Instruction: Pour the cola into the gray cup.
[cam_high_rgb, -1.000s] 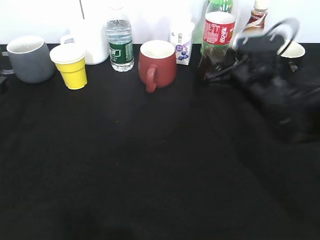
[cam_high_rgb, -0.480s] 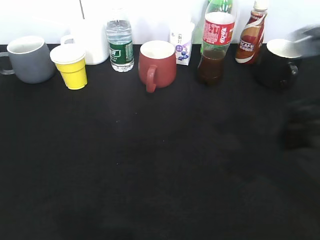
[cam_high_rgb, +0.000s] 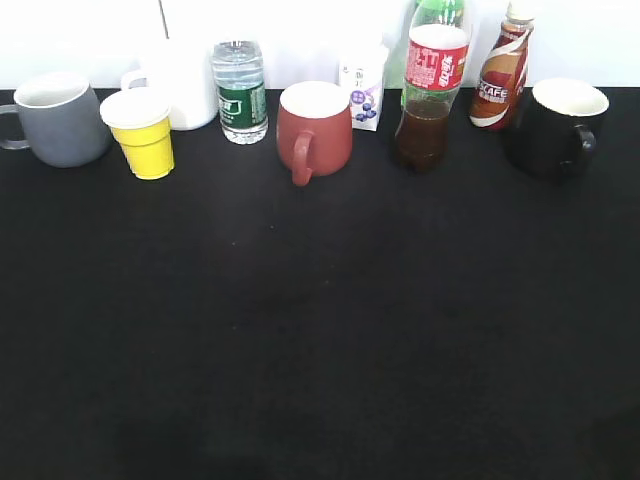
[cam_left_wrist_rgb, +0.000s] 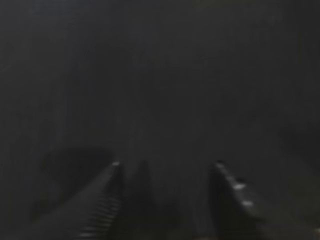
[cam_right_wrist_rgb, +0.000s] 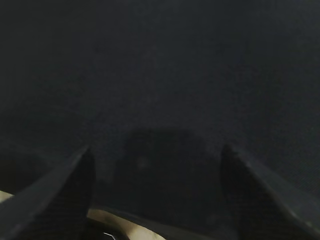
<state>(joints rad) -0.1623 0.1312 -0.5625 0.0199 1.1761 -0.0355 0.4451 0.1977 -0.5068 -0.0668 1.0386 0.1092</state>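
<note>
Both arms are out of the exterior view, so I go by the wrist cameras: the left gripper (cam_left_wrist_rgb: 165, 200) hangs with its jaws parted over bare black desk (cam_high_rgb: 320, 330), nothing between them, and the right gripper (cam_right_wrist_rgb: 155, 195) is likewise spread wide and empty above the same dark cloth. Neither wrist view shows any of the task's things, so everything lies well ahead of the grippers, along the far edge of the desk. I judge the pouring already over; the step in hand is drawing the arms back from the bottle and cup. The cola (cam_high_rgb: 431, 90) stands upright, capped as far as I can tell, on the right arm's side; the gray cup (cam_high_rgb: 58, 118) sits at the far left end, well apart from it. The next move calls for keeping the arms clear, with the bottle left standing where it is. In between stand a yellow paper cup (cam_high_rgb: 141, 131), a water bottle (cam_high_rgb: 239, 92), a red mug (cam_high_rgb: 315, 128) and a small carton (cam_high_rgb: 363, 88); a Nescafe bottle (cam_high_rgb: 503, 72) and black mug (cam_high_rgb: 558, 125) crowd the cola's right, leaving little room.
</note>
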